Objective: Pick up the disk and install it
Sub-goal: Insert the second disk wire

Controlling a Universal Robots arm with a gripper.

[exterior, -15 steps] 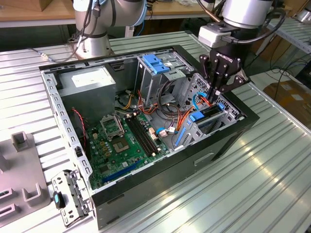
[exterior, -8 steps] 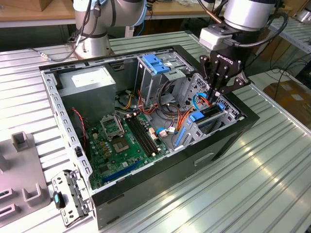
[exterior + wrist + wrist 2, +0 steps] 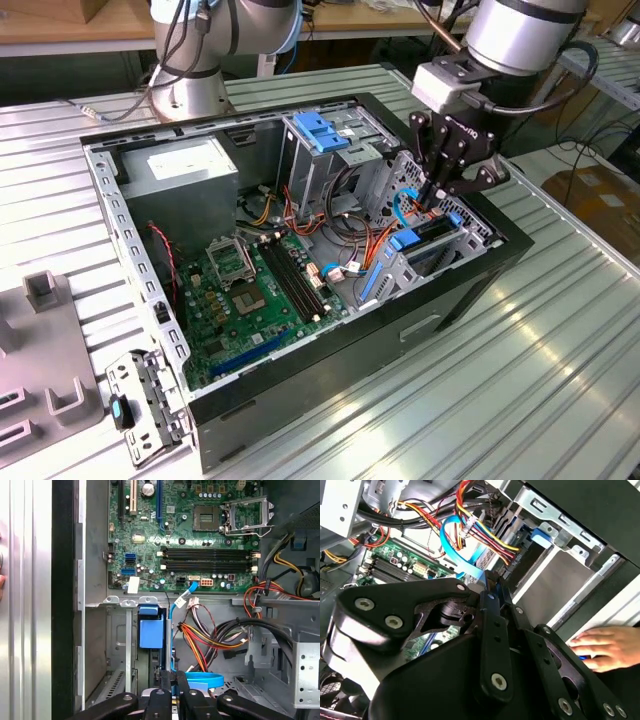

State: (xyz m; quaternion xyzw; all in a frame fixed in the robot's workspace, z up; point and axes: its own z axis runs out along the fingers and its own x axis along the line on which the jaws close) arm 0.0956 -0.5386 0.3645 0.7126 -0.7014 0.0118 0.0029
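The disk point(image 3: 437, 233) sits as a dark flat slab with blue side rails in the drive bay, at the end of the open computer case point(image 3: 300, 400) on the exterior view's right. My gripper point(image 3: 432, 200) reaches down into that bay right above the disk, fingers nearly together with a small gap. In the second wrist view my gripper point(image 3: 492, 585) is nearly shut, its tips beside a flat blue cable point(image 3: 462, 555). In the first wrist view my gripper point(image 3: 172, 682) stands by a blue plastic rail point(image 3: 151, 627) at the bay's mouth.
A person's hand point(image 3: 607, 647) is out past the case edge near the bay. Inside the case are the motherboard point(image 3: 250, 290), bundled wires point(image 3: 350, 245), a grey power-supply box point(image 3: 190, 170) and a metal cage with a blue top point(image 3: 320, 135). A grey fixture point(image 3: 40, 350) lies on the exterior view's left.
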